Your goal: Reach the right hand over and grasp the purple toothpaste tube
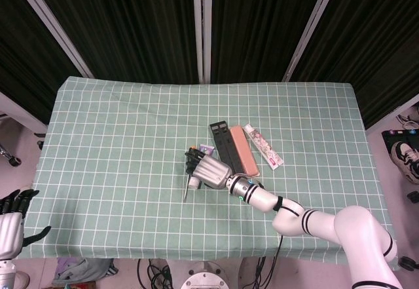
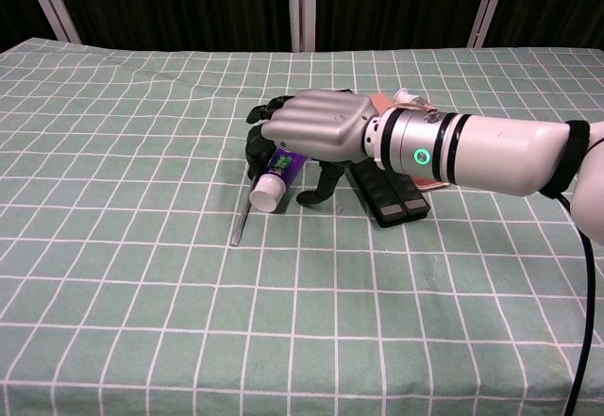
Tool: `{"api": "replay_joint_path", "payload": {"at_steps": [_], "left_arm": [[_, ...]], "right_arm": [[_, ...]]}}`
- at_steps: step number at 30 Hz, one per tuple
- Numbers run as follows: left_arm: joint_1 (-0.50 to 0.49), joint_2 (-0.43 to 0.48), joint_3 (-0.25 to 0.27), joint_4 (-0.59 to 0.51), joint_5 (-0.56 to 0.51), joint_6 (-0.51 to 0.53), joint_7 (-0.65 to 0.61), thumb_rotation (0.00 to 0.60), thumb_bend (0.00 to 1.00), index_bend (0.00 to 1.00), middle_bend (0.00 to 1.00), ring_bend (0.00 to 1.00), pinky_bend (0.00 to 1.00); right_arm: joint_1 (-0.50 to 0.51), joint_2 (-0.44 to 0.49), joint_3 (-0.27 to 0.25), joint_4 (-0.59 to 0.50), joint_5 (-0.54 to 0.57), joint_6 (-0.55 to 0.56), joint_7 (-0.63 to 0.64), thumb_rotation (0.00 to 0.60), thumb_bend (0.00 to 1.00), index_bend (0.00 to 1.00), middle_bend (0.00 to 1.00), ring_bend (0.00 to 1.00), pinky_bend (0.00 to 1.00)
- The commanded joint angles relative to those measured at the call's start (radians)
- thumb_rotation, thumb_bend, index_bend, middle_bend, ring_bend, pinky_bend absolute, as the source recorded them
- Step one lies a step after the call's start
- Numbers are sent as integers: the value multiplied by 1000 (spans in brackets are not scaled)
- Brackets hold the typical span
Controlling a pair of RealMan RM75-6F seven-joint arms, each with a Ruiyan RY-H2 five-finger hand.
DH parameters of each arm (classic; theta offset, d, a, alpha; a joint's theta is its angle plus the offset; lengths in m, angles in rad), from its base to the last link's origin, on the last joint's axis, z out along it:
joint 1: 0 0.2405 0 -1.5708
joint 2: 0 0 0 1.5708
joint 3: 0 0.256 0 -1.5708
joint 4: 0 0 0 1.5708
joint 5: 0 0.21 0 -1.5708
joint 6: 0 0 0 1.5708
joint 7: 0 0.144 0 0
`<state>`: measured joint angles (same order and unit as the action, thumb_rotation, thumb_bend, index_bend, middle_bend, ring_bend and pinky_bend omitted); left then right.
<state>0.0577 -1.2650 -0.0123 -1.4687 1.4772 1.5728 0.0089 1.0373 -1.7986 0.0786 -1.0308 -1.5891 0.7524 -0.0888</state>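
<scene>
Two robot hands are seen, and only the right robot hand [image 2: 316,128] is at work: it is laid palm-down over the purple toothpaste tube [image 2: 280,169], near the middle of the table [image 1: 118,138]. Its dark fingers [image 2: 257,142] are curled down over the far side of the tube, and its thumb [image 2: 321,186] is set on the near side, so that the tube is enclosed between them; whether the hold is firm cannot be told. The tube lies on the green checked cloth, its white cap [image 2: 265,192] showing below the fingers, pointed toward the front edge. A screwdriver [image 2: 243,218] is seen just beside the tube on its left, only its metal shaft showing past the fingers. A black flat object [image 1: 224,146] lies just to the right of the hand, a pink bar [image 1: 243,149] is touching its right side, and a white tube with pink print [image 1: 263,146] lies beside that. The left robot hand [image 1: 12,218] is held well apart, off the table's front left corner, with its fingers spread and nothing in it.
</scene>
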Motion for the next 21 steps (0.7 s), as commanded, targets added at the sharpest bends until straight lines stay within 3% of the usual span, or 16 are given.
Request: {"api": "replay_joint_path", "payload": {"at_steps": [1,10,15,21], "left_arm": [[2,1,0,0,-3,-1,-2,600,7,197,171,97,152],[14,1,1,8,-12,5,-13,600,7,197,171,97,152],[17,2,0,10,-10,8,-18,600,7,197,171,97,152],[15,4,-1,6,-9,6,-13,600,7,197,171,97,152]], "right_arm": [[4,-22,-4,28,4,-3,-1,600,221,395,345,84,110],[-6,-87,-18,138,-41,114,61,600,365,678,600,297,179],[-14,-62,-20,122,-68,191,99,600,378,708,619,306,190],[-32,28,6,-5,-95,317,130,600,385,733,638,330,209]]}}
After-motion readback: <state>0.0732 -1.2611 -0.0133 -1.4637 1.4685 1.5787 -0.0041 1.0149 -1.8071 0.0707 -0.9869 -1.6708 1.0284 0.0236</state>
